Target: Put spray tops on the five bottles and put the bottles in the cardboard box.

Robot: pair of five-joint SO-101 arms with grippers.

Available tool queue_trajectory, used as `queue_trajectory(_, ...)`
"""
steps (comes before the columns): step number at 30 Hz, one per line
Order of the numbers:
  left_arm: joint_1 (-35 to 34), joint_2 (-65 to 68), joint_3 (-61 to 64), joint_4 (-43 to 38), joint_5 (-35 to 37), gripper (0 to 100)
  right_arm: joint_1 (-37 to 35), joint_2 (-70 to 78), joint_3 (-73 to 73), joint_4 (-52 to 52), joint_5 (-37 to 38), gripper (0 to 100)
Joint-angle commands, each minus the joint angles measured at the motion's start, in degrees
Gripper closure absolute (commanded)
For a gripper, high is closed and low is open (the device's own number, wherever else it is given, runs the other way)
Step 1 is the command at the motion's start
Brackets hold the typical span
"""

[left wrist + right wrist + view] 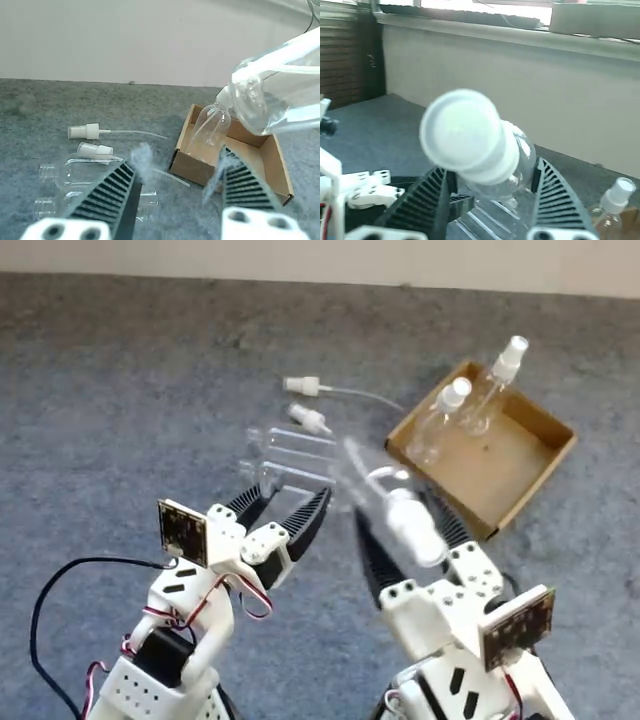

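Over on the left, the left gripper [295, 493] is held well above the grey carpet [120, 390], its jaws spread wide with nothing between them. Just past its fingertips two open bottles lie on their sides, one [285, 476] nearer the arm and one [292, 443] just behind it. Both are clear, with their necks pointing left. Farther out, two loose spray tops rest on the carpet. The near top [310, 420] lies just beside the farther open bottle, and the far top [301, 387] trails a long thin tube toward the box.

Moving right, the right gripper [392, 505] is lifted off the carpet and clamped on a capped bottle [413, 522]. That bottle is tilted, its white top back toward the arm and its clear body pointing out over the carpet, between the open bottles and the box.

Farthest right, the shallow cardboard box [505, 465] sits open on the carpet, turned cornerwise. Two topped bottles stand upright inside, one [437, 422] against the left wall and one [490, 390] near the far corner.
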Motion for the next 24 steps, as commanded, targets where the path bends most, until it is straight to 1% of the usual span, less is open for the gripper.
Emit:
queue_trajectory(1,-0.7,-0.9,1.1,0.1,0.5,80,8.3,0.2,-0.8,-0.9,0.1,86.8)
queue_trajectory(6,-0.7,-0.9,1.1,2.3,0.4,80,19.6,0.2,8.7,-9.5,0.1,86.8)
queue_trajectory(10,-0.8,-0.9,1.1,2.5,0.4,80,25.2,0.3,15.5,-16.7,0.1,86.8)
queue_trajectory(13,-0.8,-0.9,1.1,2.5,0.4,80,27.6,0.3,18.3,-19.8,0.1,86.8)
queue_trajectory(17,-0.8,-0.9,1.1,2.6,0.4,80,28.2,1.5,18.9,-20.4,0.1,86.8)
queue_trajectory(19,-0.8,-0.9,1.1,2.6,0.4,80,28.4,5.2,18.9,-20.4,0.1,86.8)
queue_trajectory(21,-0.8,-0.9,1.1,2.6,0.4,80,30.1,10.5,18.3,-21.1,-0.1,86.8)
queue_trajectory(24,-0.9,-0.9,1.1,2.6,0.4,80,32.7,18.6,14.5,-26.3,-0.3,86.8)
